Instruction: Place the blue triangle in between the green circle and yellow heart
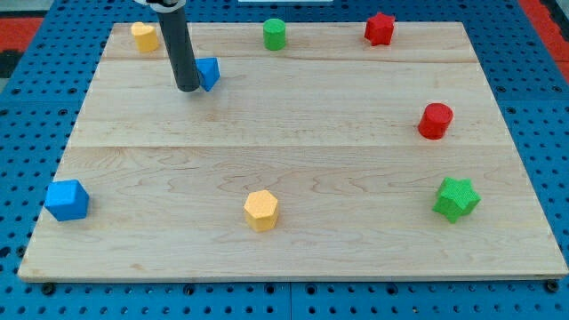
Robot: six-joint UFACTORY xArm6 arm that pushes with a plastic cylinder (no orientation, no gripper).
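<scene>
The blue triangle point(209, 72) lies on the wooden board near the view's top left, partly hidden by my rod. My tip point(188, 89) touches the triangle's left side. The yellow heart point(144, 36) sits at the board's top left corner, up and left of the triangle. The green circle point(275, 34) stands at the top edge, up and right of the triangle. The triangle lies between the two sideways but lower than both.
A red star point(380, 28) sits at the top right. A red cylinder point(436, 121) is at the right. A green star point(456, 198) is at the lower right. A yellow hexagon point(261, 210) is at the bottom middle. A blue cube point(67, 199) is at the lower left.
</scene>
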